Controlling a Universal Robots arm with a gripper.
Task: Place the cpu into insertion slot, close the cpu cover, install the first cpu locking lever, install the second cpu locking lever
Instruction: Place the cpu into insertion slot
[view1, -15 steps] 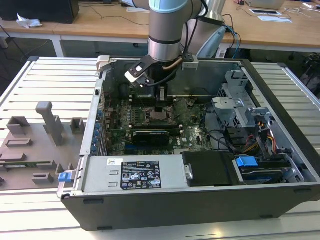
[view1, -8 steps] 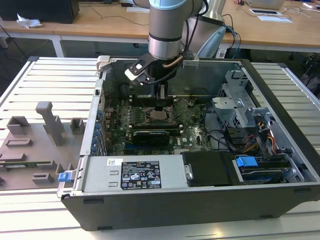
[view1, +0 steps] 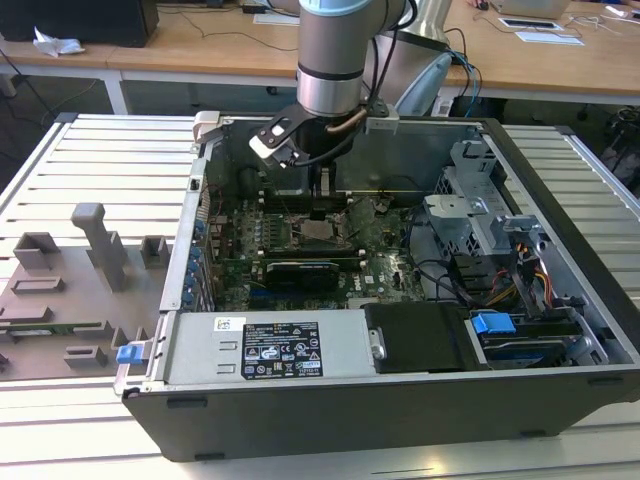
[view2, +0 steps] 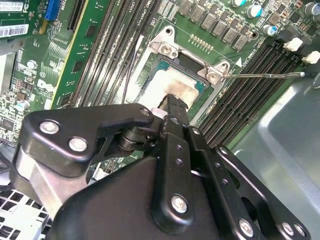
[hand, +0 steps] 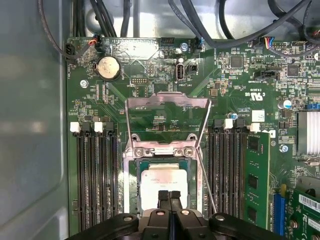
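gripper (hand: 169, 194): fingers seen pressed together, nothing held, tips on or just above the cpu (hand: 162, 177) | cpu: seated flat in the insertion slot (hand: 131, 185) on the green motherboard (hand: 150, 75) | cpu cover (hand: 167, 102): swung up on its hinge, left open | locking lever (view2: 265, 75): unlatched, angled out beside the socket

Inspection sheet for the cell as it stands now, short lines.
Surface: slatted metal table carrying an open computer case.
Job's things: cpu lying in the insertion slot; cpu cover swung open; wire locking lever standing free beside the slot.
Clutter: grey fixture blocks on the exterior view's left.
Gripper: gripper shut, tips at the cpu's top.
Cables: cable bundle inside the case.
Surroundings: wooden desks behind.
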